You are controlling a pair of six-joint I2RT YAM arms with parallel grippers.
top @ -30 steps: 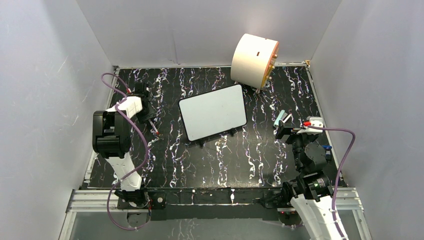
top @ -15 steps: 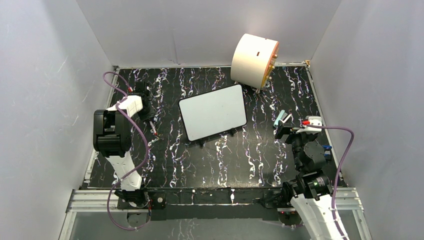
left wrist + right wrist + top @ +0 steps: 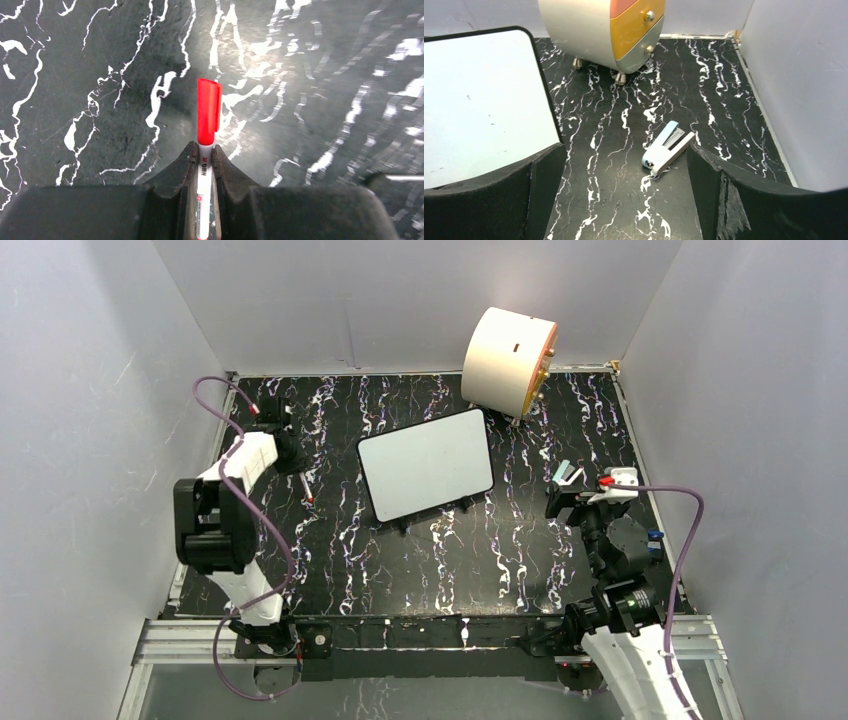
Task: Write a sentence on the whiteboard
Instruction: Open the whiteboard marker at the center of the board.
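The whiteboard (image 3: 427,462) lies tilted at the middle of the black marbled table, and its right part also shows in the right wrist view (image 3: 479,105). Its face is blank and no sentence is in view. My left gripper (image 3: 204,150) is shut on a white marker with a red cap (image 3: 208,111), which sticks out forward past the fingertips. Seen from above, the marker (image 3: 305,488) hangs from the left gripper (image 3: 296,472), left of the board. My right gripper (image 3: 624,160) stands wide open over bare table, right of the board (image 3: 562,502).
A big cream cylinder with coloured drawers (image 3: 508,360) stands at the back right, close to the board's far corner (image 3: 604,30). A small white and blue stapler (image 3: 667,148) lies just ahead of the right gripper. Grey walls close in three sides.
The left gripper closed on the marker and lifted it off the table, and the left arm drew up and back. The right arm barely shifted.
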